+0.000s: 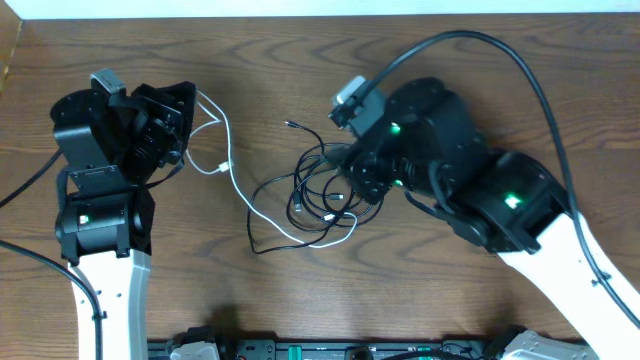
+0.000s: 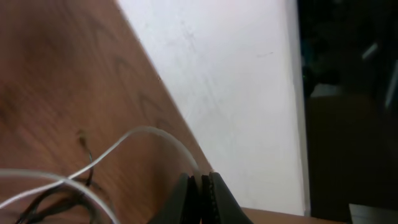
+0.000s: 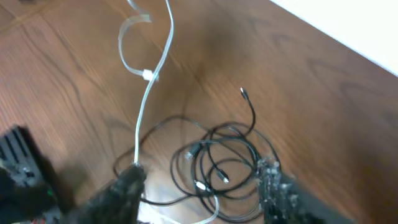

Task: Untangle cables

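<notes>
- Left gripper (image 2: 200, 186) is pressed shut on the white cable (image 2: 149, 130), which arcs out from its tips — the pinch itself sits low in frame, blurred
- White cable trails across the table (image 1: 400, 290) into the black cables (image 1: 322, 190), a loose tangle at centre
- Right gripper (image 3: 200, 171) is spread wide over that tangle, holding nothing — its fingers (image 3: 127, 186) are cut off and out of focus
- Overhead, the right gripper's tips show over the tangle
</notes>
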You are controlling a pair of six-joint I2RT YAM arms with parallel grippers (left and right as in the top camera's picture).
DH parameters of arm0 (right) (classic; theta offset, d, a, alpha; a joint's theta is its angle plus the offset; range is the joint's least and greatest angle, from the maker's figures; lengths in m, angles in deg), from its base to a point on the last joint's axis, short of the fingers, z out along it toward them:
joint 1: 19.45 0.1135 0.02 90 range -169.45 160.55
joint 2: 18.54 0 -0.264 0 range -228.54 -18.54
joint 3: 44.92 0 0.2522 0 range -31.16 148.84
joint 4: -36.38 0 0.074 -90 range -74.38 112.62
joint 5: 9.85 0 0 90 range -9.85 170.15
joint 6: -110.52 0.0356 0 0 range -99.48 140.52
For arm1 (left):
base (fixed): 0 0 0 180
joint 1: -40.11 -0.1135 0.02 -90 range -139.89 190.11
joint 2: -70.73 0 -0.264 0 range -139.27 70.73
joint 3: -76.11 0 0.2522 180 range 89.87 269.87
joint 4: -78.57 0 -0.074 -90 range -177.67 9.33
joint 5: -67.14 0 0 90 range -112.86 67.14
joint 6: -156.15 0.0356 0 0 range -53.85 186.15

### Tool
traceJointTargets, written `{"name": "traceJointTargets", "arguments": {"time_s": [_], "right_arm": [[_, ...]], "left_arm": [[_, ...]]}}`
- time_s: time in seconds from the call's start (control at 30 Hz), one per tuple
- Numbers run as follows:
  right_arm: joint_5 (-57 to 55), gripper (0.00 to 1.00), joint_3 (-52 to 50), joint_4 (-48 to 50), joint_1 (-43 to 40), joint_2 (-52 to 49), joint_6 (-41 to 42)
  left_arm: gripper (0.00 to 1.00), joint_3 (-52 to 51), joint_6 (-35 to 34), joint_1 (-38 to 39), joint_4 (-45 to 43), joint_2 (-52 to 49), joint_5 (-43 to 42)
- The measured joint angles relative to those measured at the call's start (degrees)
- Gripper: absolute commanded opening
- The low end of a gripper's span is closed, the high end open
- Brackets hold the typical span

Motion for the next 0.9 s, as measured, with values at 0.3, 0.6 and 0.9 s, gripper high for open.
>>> {"name": "traceJointTargets", "arguments": {"time_s": [0.3,0.6,0.9], "right_arm": [[1.1,0.88,-0.4,-0.2,0.0,-5.1,1.2],[2.2,0.95,-0.4,0.3,-0.2,-5.3,1.4],[2.3,0.99,-0.5,0.0,-0.8,-5.3,1.4]], "left_arm": [[0.08,0.4,-2.8,0.0,-32.0,-0.5,-9.1],[0.08,25.3,-11.3,0.0,-38.5,-8.7,-11.6],[0.08,71.5,-13.0,0.0,-29.9,-26.4,-7.2]]}}
